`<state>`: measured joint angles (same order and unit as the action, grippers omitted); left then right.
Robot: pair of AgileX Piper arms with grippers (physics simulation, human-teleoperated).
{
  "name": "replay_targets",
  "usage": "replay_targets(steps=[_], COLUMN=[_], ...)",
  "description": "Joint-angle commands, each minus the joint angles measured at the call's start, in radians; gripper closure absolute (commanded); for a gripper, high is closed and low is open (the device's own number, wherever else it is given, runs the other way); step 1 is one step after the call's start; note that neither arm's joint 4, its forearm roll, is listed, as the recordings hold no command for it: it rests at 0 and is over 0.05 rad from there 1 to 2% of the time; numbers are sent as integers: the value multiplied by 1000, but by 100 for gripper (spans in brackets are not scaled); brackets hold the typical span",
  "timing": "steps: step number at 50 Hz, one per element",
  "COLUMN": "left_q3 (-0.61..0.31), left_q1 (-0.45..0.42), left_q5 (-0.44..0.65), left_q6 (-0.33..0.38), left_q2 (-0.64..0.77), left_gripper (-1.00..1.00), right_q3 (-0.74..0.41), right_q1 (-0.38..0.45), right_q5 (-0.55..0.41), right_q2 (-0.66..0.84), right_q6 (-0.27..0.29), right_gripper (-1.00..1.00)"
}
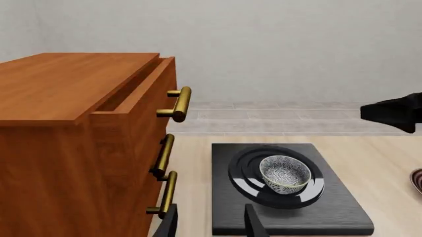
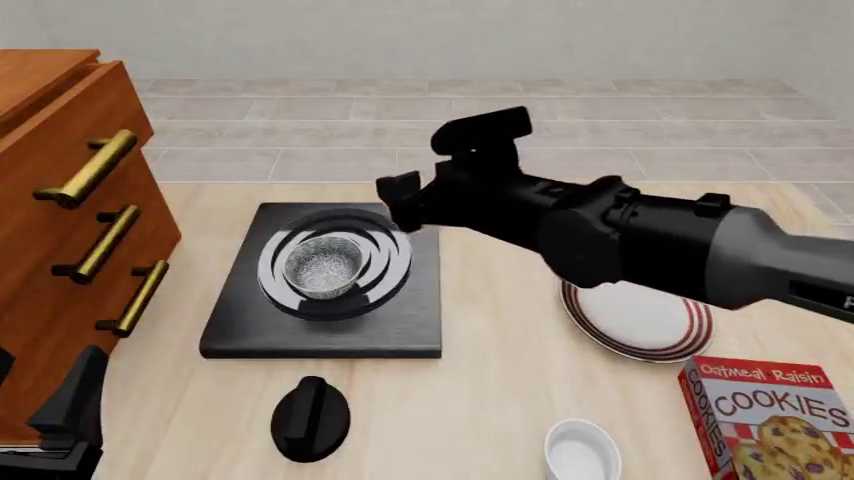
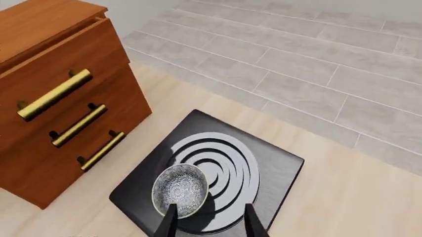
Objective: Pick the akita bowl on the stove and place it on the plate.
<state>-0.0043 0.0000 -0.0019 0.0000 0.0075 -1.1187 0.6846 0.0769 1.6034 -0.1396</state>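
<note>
**Right end effector above the stove, bowl not yet gripped**

The right end effector (image 3: 205,219) hung over the stove (image 2: 324,335) with its two fingers spread wide and nothing between them. In its wrist view the fingertips straddled the near edge of the akita bowl (image 3: 180,190), which sat on the burner rings, off-centre toward the dresser (image 2: 60,230). The left end effector (image 1: 211,222) was low beside the dresser, also parted and empty.

The main risk, as I judged it, was a poor descent: one finger could land on the rim instead of passing it, tipping the small bowl or skidding it across the smooth slab. A grip on the thin curved wall could also slip during the lift.

The plate (image 2: 667,330) lay to the right, partly hidden under the right arm (image 2: 627,240), so the carry had to clear it. A black knob (image 2: 310,418), a white bowl (image 2: 582,450) and a cookie box (image 2: 774,420) sat near the surface's (image 2: 494,400) front edge, well apart from that path.
</note>
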Motion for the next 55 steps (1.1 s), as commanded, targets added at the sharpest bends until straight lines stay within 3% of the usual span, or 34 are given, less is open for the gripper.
replay_targets(steps=[1,11,13,18,55], left_q3=[0,0,0,0,0], left_q1=[0,0,0,0,0], left_q5=[0,0,0,0,0], left_q6=[0,0,0,0,0], left_q2=[0,0,0,0,0], left_gripper=[-100,-100,-100,-100,-100], right_q3=[-91,-147,-145,-152,-228], right_q1=[40,39,46,53,71], right_q5=[-36,-64,-59,-55,-82], right_q2=[104,161,171,206,364], right_q6=[-17,-11,-46,-50,-33], right_gripper=[-100,-100,-100,-100,-100])
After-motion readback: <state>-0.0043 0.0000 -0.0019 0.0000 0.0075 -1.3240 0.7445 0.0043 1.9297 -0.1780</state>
